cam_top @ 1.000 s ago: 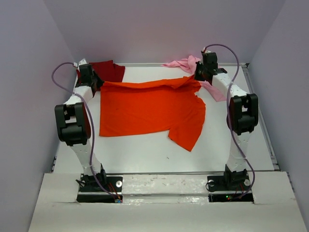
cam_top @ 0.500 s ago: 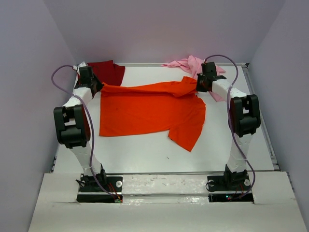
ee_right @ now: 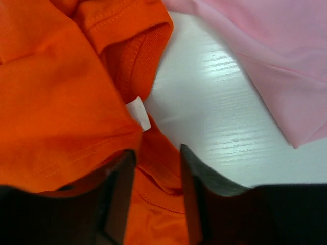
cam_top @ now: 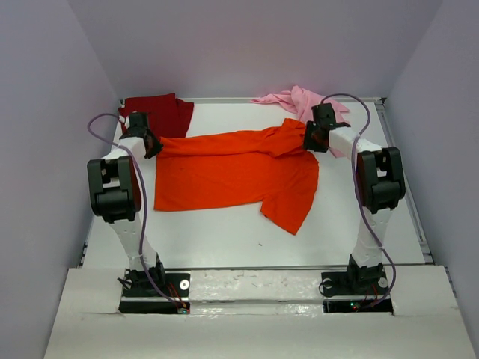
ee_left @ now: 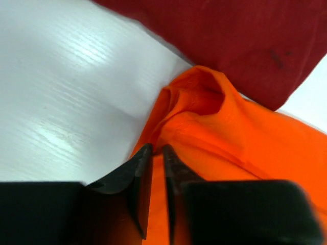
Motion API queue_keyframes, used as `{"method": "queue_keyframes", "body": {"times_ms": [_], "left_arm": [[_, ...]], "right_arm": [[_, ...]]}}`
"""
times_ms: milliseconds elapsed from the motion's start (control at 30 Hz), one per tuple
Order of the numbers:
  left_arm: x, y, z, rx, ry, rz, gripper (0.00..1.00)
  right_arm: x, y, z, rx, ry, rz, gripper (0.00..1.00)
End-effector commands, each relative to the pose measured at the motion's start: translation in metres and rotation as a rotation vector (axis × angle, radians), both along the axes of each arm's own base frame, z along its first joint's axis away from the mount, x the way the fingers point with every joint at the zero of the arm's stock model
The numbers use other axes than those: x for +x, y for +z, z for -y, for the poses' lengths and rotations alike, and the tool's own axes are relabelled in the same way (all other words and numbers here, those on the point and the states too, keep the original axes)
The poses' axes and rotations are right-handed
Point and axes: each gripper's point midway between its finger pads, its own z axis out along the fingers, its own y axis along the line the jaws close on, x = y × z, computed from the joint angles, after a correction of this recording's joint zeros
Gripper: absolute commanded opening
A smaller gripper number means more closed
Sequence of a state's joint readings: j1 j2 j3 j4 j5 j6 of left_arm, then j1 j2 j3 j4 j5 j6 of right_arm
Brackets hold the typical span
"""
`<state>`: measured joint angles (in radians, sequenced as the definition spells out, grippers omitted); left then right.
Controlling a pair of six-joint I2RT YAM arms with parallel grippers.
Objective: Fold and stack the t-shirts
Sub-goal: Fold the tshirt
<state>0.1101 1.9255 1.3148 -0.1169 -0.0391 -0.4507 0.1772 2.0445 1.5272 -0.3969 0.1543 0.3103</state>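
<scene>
The bright orange t-shirt (cam_top: 232, 168) lies spread across the middle of the table, one sleeve pointing to the near right. My left gripper (cam_top: 153, 144) sits low at its far left corner. In the left wrist view the jaws (ee_left: 157, 148) stand a little apart, open, over a bunched orange fold (ee_left: 204, 102). My right gripper (cam_top: 308, 138) is at the far right corner, open. Orange cloth (ee_right: 66, 92) with a white label (ee_right: 139, 112) lies loose between its fingers (ee_right: 156, 153). The dark red t-shirt (cam_top: 161, 112) sits far left, the light pink t-shirt (cam_top: 299, 97) far right.
The dark red cloth (ee_left: 230, 41) almost touches the orange corner by my left gripper. Pink cloth (ee_right: 276, 61) lies just beyond my right gripper, with bare white table (ee_right: 214, 102) between. Side walls close in the table (cam_top: 224, 239) on both sides.
Both grippers have come down and toward the near side with the orange shirt's far edge, which now rests on the table. Both jaws have opened from shut.
</scene>
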Motion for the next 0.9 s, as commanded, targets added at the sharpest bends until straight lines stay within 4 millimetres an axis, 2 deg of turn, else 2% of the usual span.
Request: {"method": "queue_keyframes", "body": {"times_ms": [0, 100, 133, 233, 400, 467, 533, 567, 600, 633, 700, 767, 800, 833, 867], "left_arm": [[-0.006, 0.013, -0.016, 0.05, 0.063, 0.013, 0.31], [-0.002, 0.045, -0.023, 0.078, 0.098, 0.089, 0.4], [-0.001, 0.066, -0.025, 0.087, 0.107, 0.138, 0.42], [0.0, 0.101, -0.031, 0.105, 0.146, 0.221, 0.43], [0.005, 0.143, -0.024, 0.068, 0.137, 0.345, 0.43], [0.013, 0.158, -0.013, 0.041, 0.105, 0.389, 0.43], [0.022, 0.15, -0.001, 0.015, 0.068, 0.376, 0.43], [0.029, 0.154, 0.008, -0.02, 0.032, 0.383, 0.43], [0.034, 0.148, 0.015, -0.049, 0.009, 0.375, 0.43], [0.041, 0.135, 0.027, -0.09, -0.032, 0.355, 0.43], [0.047, 0.124, 0.044, -0.122, -0.085, 0.341, 0.42], [0.053, 0.112, 0.064, -0.13, -0.133, 0.338, 0.42], [0.056, 0.109, 0.071, -0.135, -0.157, 0.338, 0.42], [0.059, 0.094, 0.077, -0.138, -0.177, 0.309, 0.42], [0.062, 0.092, 0.082, -0.14, -0.191, 0.305, 0.42]], "right_arm": [[-0.002, 0.009, 0.005, 0.0, -0.035, 0.01, 0.55], [0.002, 0.024, 0.002, 0.013, -0.019, 0.033, 0.63], [0.002, 0.028, -0.001, 0.025, -0.008, 0.04, 0.64], [0.008, 0.049, -0.008, 0.053, 0.018, 0.076, 0.64], [0.019, 0.079, -0.017, 0.087, 0.053, 0.129, 0.64], [0.025, 0.09, -0.021, 0.105, 0.065, 0.148, 0.65], [0.032, 0.087, -0.03, 0.137, 0.091, 0.144, 0.65], [0.038, 0.094, -0.038, 0.17, 0.117, 0.156, 0.65], [0.042, 0.092, -0.042, 0.183, 0.129, 0.157, 0.65], [0.044, 0.08, -0.049, 0.209, 0.152, 0.132, 0.65], [0.055, 0.082, -0.056, 0.231, 0.172, 0.145, 0.65], [0.061, 0.075, -0.061, 0.249, 0.183, 0.135, 0.65], [0.069, 0.065, -0.064, 0.256, 0.189, 0.125, 0.65], [0.07, 0.059, -0.069, 0.277, 0.208, 0.114, 0.65], [0.072, 0.053, -0.072, 0.289, 0.218, 0.106, 0.64]]}}
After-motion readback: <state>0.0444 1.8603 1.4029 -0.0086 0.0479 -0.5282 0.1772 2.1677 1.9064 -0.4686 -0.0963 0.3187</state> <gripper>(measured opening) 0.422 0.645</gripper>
